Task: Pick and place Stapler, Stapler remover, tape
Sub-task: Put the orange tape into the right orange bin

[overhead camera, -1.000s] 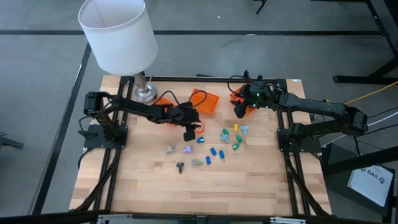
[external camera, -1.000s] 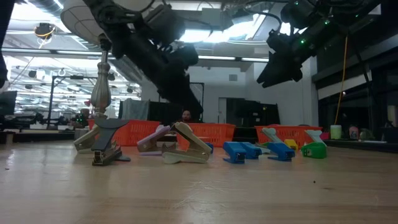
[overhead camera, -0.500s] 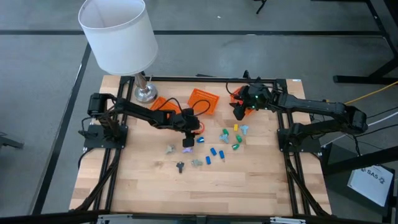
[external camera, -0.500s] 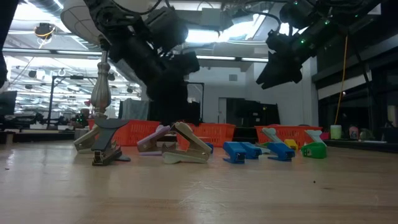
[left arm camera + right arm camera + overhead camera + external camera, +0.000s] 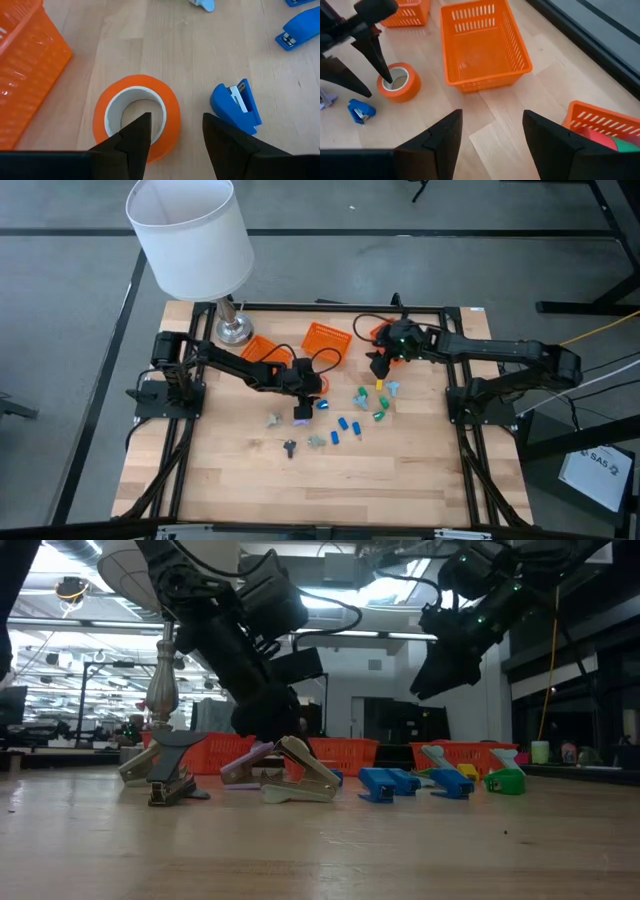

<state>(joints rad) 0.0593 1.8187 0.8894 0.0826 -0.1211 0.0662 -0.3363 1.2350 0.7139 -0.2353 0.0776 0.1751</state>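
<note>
Fingers of left gripper (image 5: 172, 137) spread, holding nothing, straddling one wall of orange tape roll (image 5: 136, 116): one finger in the hole, one outside. Roll flat on table (image 5: 190, 60). Right gripper (image 5: 490, 137) open, empty, farther off.

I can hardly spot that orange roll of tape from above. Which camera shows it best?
The left wrist view: the orange tape sits large in the picture, with one finger of the open left gripper in its hole. The right wrist view shows it smaller. From above the arm hides it; the low view does not show it clearly.
</note>
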